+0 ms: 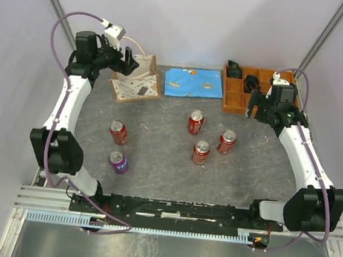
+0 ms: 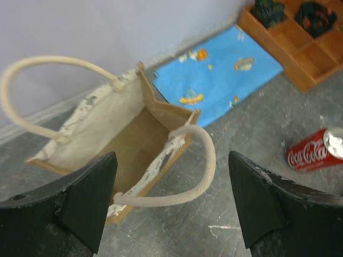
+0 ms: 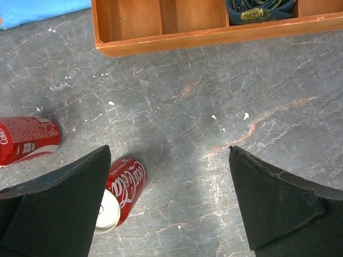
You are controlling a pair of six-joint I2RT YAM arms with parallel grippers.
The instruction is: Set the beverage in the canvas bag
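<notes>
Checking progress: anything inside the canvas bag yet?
Nothing visible inside the canvas bag: the left wrist view shows only bare tan and cream inner walls. The interior's lower part by the near face is hidden behind that face and the handle.

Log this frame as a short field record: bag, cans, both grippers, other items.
canvas bag: far left, upright, mouth open, no can seen inside
red cans: four, standing, three around centre, one at left
purple can: one, standing, near left
left gripper: open, empty, over the bag
right gripper: open, empty, near wooden tray
other: blue cloth between bag and tray
</notes>
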